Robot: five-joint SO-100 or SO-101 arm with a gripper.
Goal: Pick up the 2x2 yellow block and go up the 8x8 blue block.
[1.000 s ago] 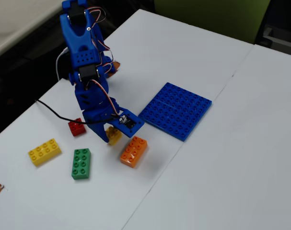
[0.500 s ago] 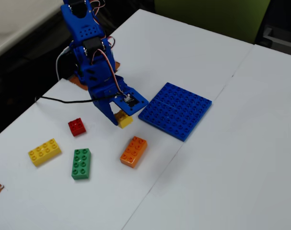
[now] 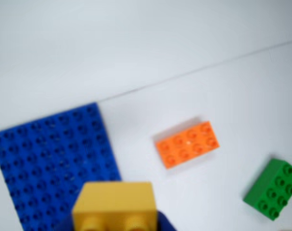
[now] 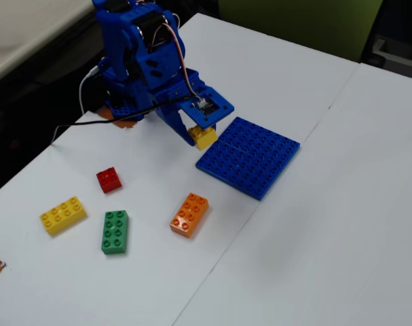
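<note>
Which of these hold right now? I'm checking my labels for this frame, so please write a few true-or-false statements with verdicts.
1. The jaws hold the 2x2 yellow block off the table. True.
2. The yellow block already sits pressed onto the 8x8 blue block. False: it hangs in the gripper near the baseplate's left edge in the fixed view.
3. The orange brick lies on the white table, apart from the baseplate. True.
4. The green brick is stacked on the long yellow brick. False: they lie side by side, apart.
5. The small red brick rests on the baseplate. False: it lies on the table, left of it.
</note>
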